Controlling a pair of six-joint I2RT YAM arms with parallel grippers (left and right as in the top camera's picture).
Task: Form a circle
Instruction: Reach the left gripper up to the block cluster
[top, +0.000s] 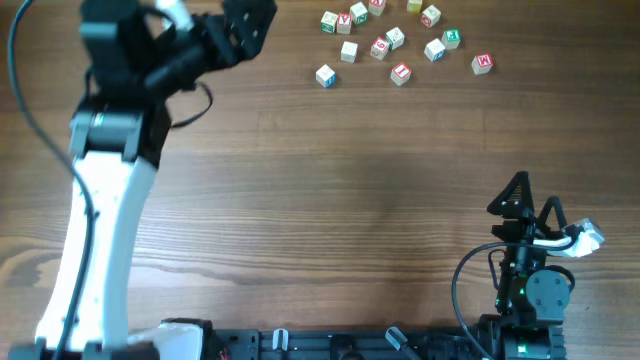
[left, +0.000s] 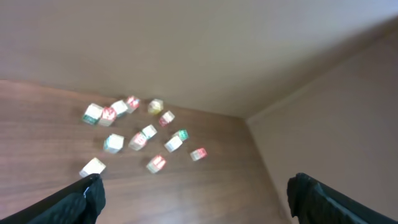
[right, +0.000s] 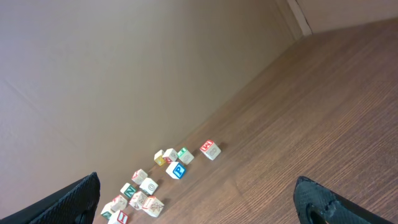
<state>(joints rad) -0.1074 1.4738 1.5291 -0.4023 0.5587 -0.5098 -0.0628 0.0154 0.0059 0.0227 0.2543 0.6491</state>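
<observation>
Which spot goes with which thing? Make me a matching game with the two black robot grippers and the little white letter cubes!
Things:
1. left black two-finger gripper
2. right black two-finger gripper
3. small whitish letter cubes

Places and states:
A. scattered loosely along the far edge of the brown wooden table, not in a ring
B. open, low on the right side, far from the cubes
C. open, at the far left, high above the table and not touching the cubes

Pairs: 1-C, 2-B, 3-A
</observation>
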